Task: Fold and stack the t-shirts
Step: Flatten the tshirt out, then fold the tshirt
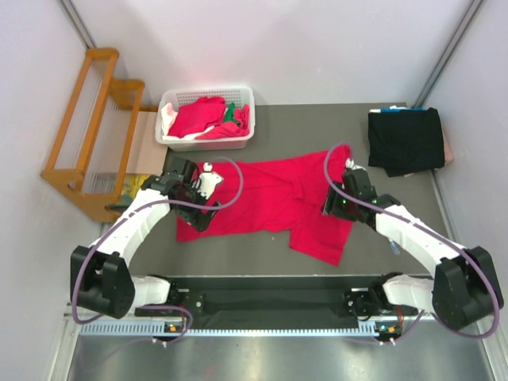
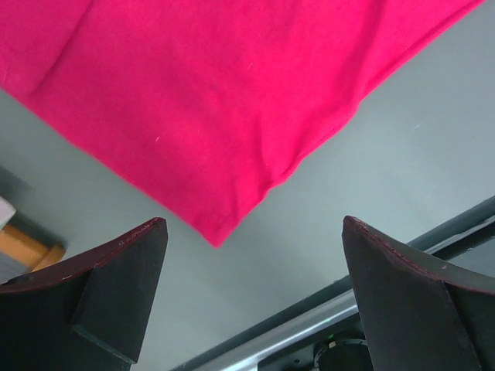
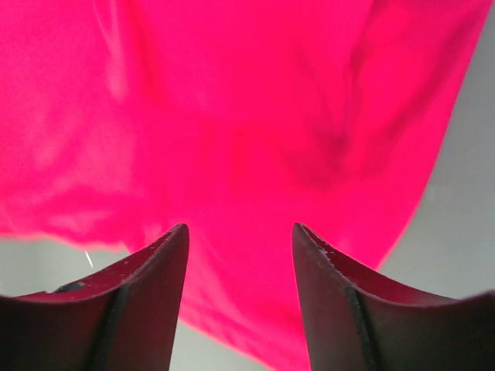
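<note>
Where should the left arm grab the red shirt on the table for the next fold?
Probably the corner of the red shirt that points straight at the open left gripper. It lies flat on the table, so come in low from its tip, slipping one of the fingers under the edge.

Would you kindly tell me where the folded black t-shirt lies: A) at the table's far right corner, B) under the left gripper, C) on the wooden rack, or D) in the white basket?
A: the black t-shirt lies folded at the far right of the table, away from the white basket.
</note>
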Robot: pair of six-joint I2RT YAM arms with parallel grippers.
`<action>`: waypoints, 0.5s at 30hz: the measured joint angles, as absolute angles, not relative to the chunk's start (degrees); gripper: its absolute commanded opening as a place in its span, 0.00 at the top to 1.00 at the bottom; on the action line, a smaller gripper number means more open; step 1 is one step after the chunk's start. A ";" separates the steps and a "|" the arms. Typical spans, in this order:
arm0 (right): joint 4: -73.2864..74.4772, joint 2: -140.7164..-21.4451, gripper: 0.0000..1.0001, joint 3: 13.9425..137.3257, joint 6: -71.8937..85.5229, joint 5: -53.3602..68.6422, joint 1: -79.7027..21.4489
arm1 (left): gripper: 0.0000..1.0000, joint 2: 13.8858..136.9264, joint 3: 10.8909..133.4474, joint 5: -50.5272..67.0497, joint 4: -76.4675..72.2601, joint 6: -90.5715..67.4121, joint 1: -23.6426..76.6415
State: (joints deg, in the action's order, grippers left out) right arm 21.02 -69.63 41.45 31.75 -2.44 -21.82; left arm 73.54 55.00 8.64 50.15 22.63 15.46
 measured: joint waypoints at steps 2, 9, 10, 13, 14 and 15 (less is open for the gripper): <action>23.57 -67.24 0.44 38.87 32.73 -2.02 -23.31 | 0.01 73.52 54.74 7.09 50.50 22.76 15.46; 27.57 -59.61 0.47 37.82 37.08 -1.34 -30.28 | 0.01 72.97 54.13 4.62 49.43 22.65 15.46; 27.94 -58.81 0.48 37.50 37.78 -1.48 -31.35 | 0.01 72.93 53.82 4.51 49.25 22.59 15.46; 30.09 -56.18 0.49 35.73 40.14 -1.63 -34.57 | 0.01 72.88 52.97 3.90 48.82 22.39 15.46; 31.07 -55.20 0.49 34.89 40.95 -1.69 -35.55 | 0.01 72.88 52.77 3.68 48.64 22.35 15.46; 32.21 -54.19 0.49 34.13 41.91 -1.69 -36.40 | 0.01 72.88 52.69 3.53 48.51 22.26 15.46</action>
State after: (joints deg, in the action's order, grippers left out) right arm 32.21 -54.19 34.13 41.91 -1.69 -36.40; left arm 72.88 52.69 3.53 48.51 22.26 15.46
